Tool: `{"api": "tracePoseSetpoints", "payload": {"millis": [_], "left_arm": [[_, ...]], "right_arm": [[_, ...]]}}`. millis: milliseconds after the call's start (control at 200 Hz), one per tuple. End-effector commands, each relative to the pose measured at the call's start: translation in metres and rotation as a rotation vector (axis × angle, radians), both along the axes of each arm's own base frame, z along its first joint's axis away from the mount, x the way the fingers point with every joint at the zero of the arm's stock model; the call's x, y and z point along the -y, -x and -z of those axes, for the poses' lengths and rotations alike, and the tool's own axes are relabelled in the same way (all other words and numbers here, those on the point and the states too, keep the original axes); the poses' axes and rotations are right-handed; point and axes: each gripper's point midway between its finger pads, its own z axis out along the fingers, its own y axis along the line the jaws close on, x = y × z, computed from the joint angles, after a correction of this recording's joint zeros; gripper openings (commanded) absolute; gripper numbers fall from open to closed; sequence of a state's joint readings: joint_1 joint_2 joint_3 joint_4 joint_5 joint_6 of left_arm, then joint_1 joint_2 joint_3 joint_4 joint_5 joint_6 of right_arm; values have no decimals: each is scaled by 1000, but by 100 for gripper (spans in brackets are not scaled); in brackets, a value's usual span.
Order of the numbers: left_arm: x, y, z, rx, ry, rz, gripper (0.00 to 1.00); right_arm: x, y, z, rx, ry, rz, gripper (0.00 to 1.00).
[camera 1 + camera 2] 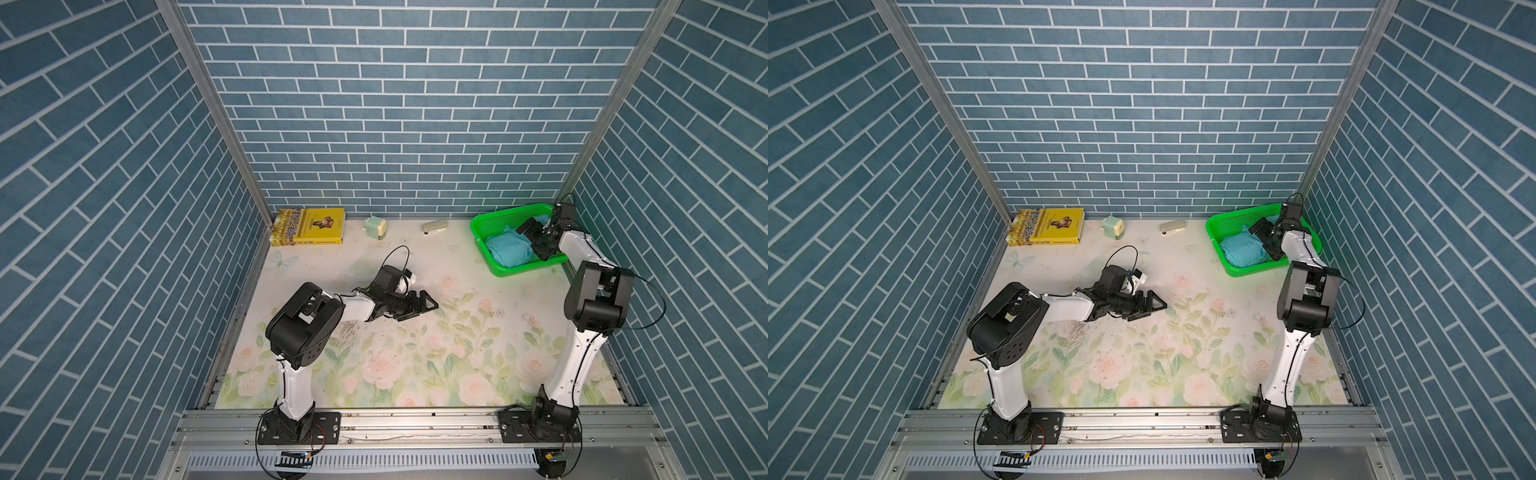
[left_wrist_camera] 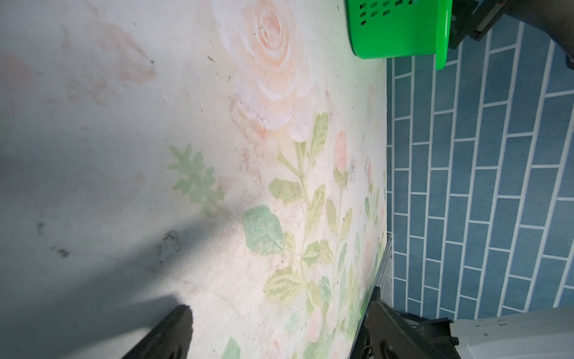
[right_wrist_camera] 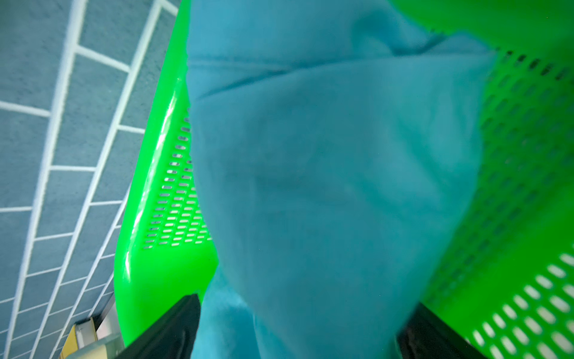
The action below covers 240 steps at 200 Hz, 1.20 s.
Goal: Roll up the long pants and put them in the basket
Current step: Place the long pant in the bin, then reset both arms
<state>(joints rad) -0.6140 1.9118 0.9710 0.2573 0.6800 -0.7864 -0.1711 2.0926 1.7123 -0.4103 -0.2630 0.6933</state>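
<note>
My right claw [image 1: 536,243] reaches into the green plastic basket [image 1: 498,219] at the far right corner of the table [image 1: 415,365]. Its black fingers [image 3: 174,329] are spread wide and clamp nothing. Between them bulges the pants [image 3: 326,186]: soft teal cloth, bundled into a rounded, creased lump that fills much of the basket. In my wrist view the cloth is blurred, with one seam running across it. The basket's glossy walls are pierced with rows of small slots. My left claw [image 1: 419,307] hangs open too, low over the matt, scuffed rose-print tabletop, well apart from the basket.
</note>
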Motion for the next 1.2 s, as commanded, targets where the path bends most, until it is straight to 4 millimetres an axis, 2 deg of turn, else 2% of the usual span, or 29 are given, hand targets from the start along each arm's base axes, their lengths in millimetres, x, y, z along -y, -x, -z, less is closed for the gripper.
{"api": "tracePoseSetpoints", "payload": {"millis": [0,120,335,455,555,585,710,820,885,995,1055,1130,1195], "left_arm": [[-27,0,36,-40,-184,-56,94],[-36,-34,13,86,-220,-129,94],[-68,-98,-42,356,-322,-313,95],[-103,-127,-83,525,-398,-473,100],[-149,-140,-116,661,-523,-649,100],[-164,-141,-126,703,-553,-702,100],[-233,-128,-149,812,-685,-929,100],[-294,-103,-148,832,-847,-1116,100],[-321,-89,-143,841,-920,-1177,100],[-356,-71,-126,823,-1022,-1233,100],[-372,-68,-117,800,-978,-1257,100],[-379,-69,-124,835,-902,-1266,100],[-381,-69,-122,879,-859,-1225,100]], "right_arm": [[-3,15,-33,73,11,-51,100],[-8,24,-55,169,29,-91,100],[-19,45,-73,325,83,-161,100],[-20,68,-77,391,155,-180,100],[-22,93,-79,457,269,-196,100],[-23,100,-79,480,310,-200,100],[-17,136,-70,524,508,-150,100],[-8,165,-55,558,637,-100,100],[-6,181,-49,596,686,-78,100],[-4,202,-38,662,733,-48,100],[-8,207,-33,700,753,-56,100],[-12,204,-24,708,780,-84,100],[-16,196,-23,720,779,-105,100]]}}
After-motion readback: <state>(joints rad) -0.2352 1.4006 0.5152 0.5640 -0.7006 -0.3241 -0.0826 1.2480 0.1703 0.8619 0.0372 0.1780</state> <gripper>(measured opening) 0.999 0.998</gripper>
